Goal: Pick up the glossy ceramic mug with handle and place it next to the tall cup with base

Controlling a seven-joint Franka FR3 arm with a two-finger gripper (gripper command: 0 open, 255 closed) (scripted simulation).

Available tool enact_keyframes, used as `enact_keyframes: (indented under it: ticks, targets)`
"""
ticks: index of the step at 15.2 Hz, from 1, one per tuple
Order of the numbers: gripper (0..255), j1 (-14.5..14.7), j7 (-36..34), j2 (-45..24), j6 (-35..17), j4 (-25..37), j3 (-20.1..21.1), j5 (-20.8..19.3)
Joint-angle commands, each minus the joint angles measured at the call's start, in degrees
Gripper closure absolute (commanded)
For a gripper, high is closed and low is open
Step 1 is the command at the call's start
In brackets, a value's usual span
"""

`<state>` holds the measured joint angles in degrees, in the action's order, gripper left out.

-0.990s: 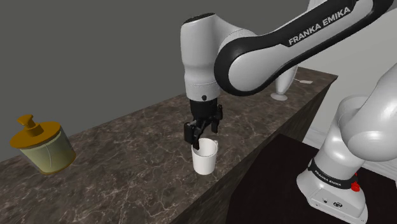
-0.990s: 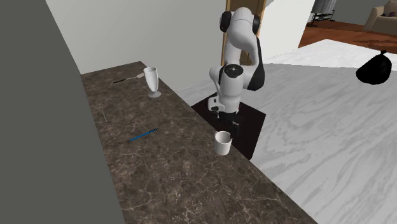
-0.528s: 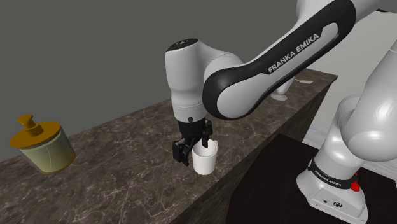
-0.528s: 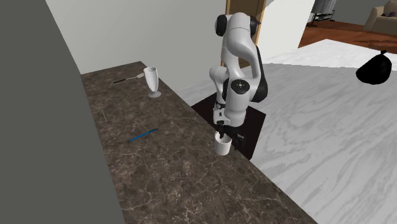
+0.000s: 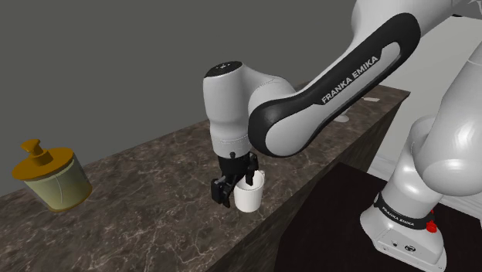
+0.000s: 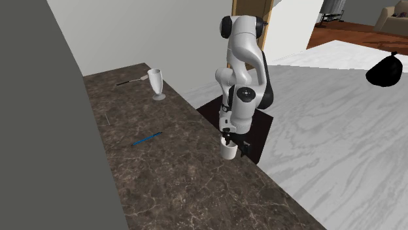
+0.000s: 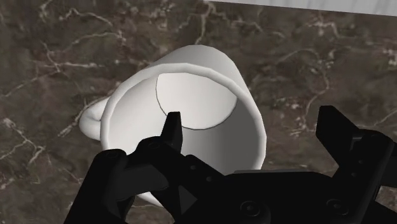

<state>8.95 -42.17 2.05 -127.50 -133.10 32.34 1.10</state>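
We are at the grasp: the gripper (image 7: 257, 130) stands apart, straddling the wall of the white mug (image 7: 191, 95). Next we clamp, lift, and carry toward the footed cup (image 6: 155, 83), at ten o'clock from the mug in the second exterior view.

Shoulder camera sits close beside the stand (image 5: 328, 232); the farther second exterior shares its counter (image 5: 154, 185) and mug (image 5: 249, 199).

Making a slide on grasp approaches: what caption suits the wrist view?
Open claw straddles the rim of the white mug on the dark marbled counter, one finger inside, one outside.
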Motion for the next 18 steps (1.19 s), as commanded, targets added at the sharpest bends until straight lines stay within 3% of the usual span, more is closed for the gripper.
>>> enact_keyframes:
  ticks: [1,3,4,13,18]
  targets:
    - [0,0.0,0.0,0.0,0.0,0.0,0.0,0.0]
    - [0,0.0,0.0,0.0,0.0,0.0,0.0,0.0]
    - [255,0.0,0.0,0.0,0.0,0.0,0.0,0.0]
    - [255,0.0,0.0,0.0,0.0,0.0,0.0,0.0]
    - [255,0.0,1.2,2.6,3.9,1.7,-0.3,1.5]
